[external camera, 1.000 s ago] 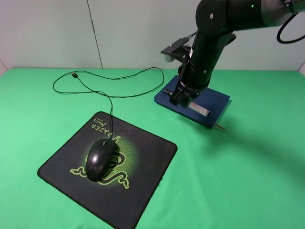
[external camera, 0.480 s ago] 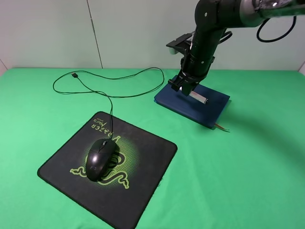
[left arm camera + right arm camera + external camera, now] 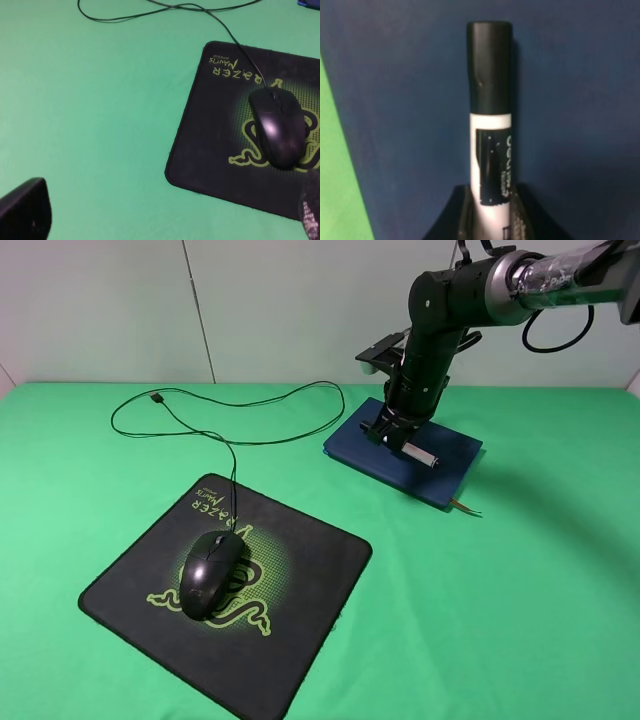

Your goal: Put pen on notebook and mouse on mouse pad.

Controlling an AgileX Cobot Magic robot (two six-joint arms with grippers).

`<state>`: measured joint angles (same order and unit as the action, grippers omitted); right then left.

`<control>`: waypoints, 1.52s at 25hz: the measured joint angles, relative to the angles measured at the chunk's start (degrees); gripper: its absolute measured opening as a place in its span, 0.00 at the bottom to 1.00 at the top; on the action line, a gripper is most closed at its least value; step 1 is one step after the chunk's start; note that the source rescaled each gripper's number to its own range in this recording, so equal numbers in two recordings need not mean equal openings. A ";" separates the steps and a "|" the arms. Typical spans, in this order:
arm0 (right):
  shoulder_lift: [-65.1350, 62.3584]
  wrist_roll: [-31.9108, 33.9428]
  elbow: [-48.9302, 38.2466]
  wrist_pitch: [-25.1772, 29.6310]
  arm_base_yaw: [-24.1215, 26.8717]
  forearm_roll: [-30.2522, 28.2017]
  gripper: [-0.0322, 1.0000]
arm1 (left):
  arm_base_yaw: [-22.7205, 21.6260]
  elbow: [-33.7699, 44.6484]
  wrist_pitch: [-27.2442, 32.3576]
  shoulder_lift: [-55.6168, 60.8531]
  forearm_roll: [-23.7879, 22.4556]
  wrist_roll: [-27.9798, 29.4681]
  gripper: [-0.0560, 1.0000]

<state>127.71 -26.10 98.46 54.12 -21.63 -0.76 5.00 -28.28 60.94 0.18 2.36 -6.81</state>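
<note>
My right claw [image 3: 398, 432] pinches the pen [image 3: 490, 115] just over the middle of the notebook [image 3: 448, 455]. Best to lower until the barrel lies flat on the cover, then part slowly so it cannot roll off.

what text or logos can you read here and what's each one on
"RAZER": green lettering on the pad, near one corner.
"MANTIS": smaller green word beside it; the tiny word next to that is too small to read.
Dark label on the pen: white letters, too blurred to read.
Green snake logo on the pad: no letters.
</note>
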 joint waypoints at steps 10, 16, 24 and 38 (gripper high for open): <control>0.00 -0.19 0.00 -1.55 0.00 -0.20 0.04 | 0.00 0.00 0.00 0.00 0.00 0.00 1.00; 0.00 1.74 0.00 0.12 0.00 -1.03 0.78 | 0.00 0.00 0.00 0.00 0.00 0.00 1.00; 0.00 2.54 0.00 0.81 0.00 -0.93 1.00 | 0.00 0.00 0.00 0.00 0.00 0.00 1.00; 0.00 2.54 0.00 1.06 0.00 -0.86 1.00 | 0.00 0.00 0.00 0.00 0.00 0.00 1.00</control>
<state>127.71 -23.56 98.46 55.18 -21.63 -1.62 5.00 -28.28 60.94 0.18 2.36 -6.81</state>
